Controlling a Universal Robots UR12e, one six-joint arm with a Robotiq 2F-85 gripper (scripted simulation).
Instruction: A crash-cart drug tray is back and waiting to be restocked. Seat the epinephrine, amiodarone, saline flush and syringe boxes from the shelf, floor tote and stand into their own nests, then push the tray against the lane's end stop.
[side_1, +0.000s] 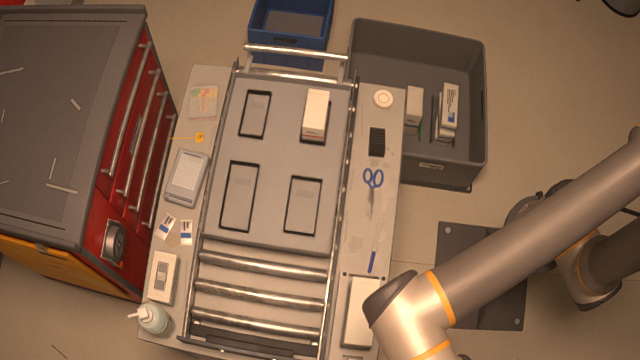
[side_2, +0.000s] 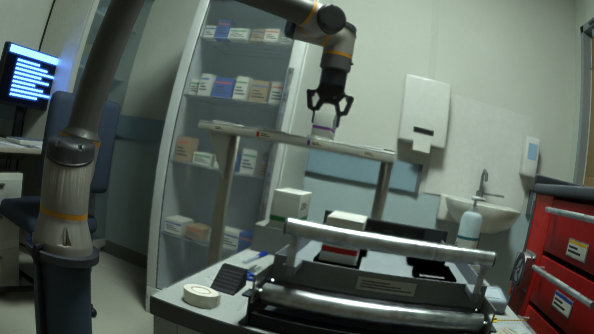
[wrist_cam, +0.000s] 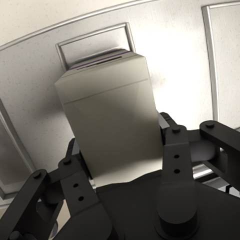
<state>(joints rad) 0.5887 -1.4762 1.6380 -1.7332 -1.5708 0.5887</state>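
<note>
A white box with a purple band (side_2: 324, 125) stands upright on the raised shelf (side_2: 300, 137), and my gripper (side_2: 330, 116) reaches down over it, fingers closed on its two sides (wrist_cam: 117, 120). The box stands inside a raised frame on the shelf. Below, the grey tray (side_1: 280, 160) lies on the roller lane with a white, red-banded box (side_1: 316, 116) in its far right nest; the other three nests are empty. Two more boxes (side_1: 414, 106) (side_1: 448, 107) stand in the grey floor tote (side_1: 425, 105).
The lane's end rail (side_1: 295, 51) crosses the far end of the tray, with a blue bin (side_1: 291, 27) behind it. A red cart (side_1: 75, 135) flanks the left side. Scissors (side_1: 373, 178), tape (side_1: 383, 98) and a pen (side_1: 374, 247) lie on the right strip.
</note>
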